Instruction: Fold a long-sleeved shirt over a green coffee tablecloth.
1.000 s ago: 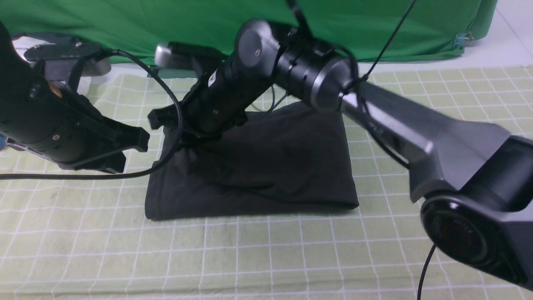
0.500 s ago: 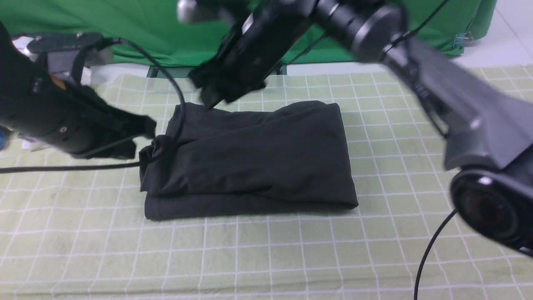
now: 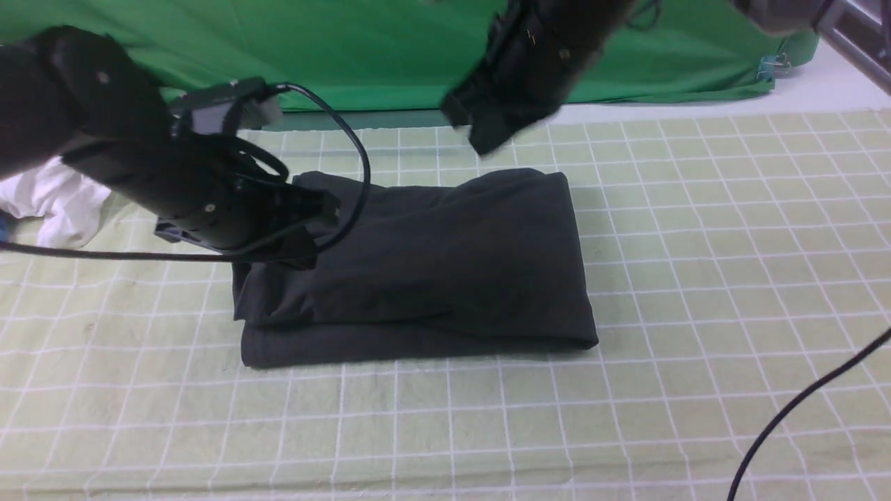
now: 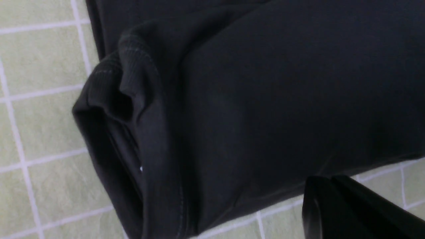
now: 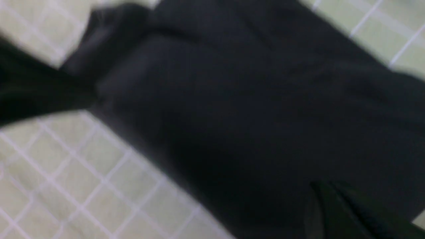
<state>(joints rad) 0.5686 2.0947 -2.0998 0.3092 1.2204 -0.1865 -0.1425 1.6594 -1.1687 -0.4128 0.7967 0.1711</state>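
Note:
The black long-sleeved shirt [image 3: 431,264] lies folded into a thick rectangle in the middle of the green coffee tablecloth [image 3: 696,278]. My left gripper [image 3: 317,233] hovers over the shirt's left end, its fingers pressed together and holding nothing. In the left wrist view the shut gripper [image 4: 328,186] sits just off the shirt [image 4: 265,83], near a bunched ribbed cuff [image 4: 129,66]. My right gripper [image 3: 487,136] is raised above the shirt's far edge, blurred and shut. The right wrist view shows that gripper [image 5: 327,189] empty above the shirt [image 5: 249,99].
A crumpled white garment [image 3: 56,198] lies at the far left of the tablecloth. A plain deep-green backdrop [image 3: 348,49] hangs behind. The left arm's cable [image 3: 351,163] loops over the shirt's far left corner. Another black cable [image 3: 800,403] crosses the lower right.
The right arm rose off the shirt's far left corner and swung up and right, its jaws closing empty. The left arm moved right over the shirt's left end.

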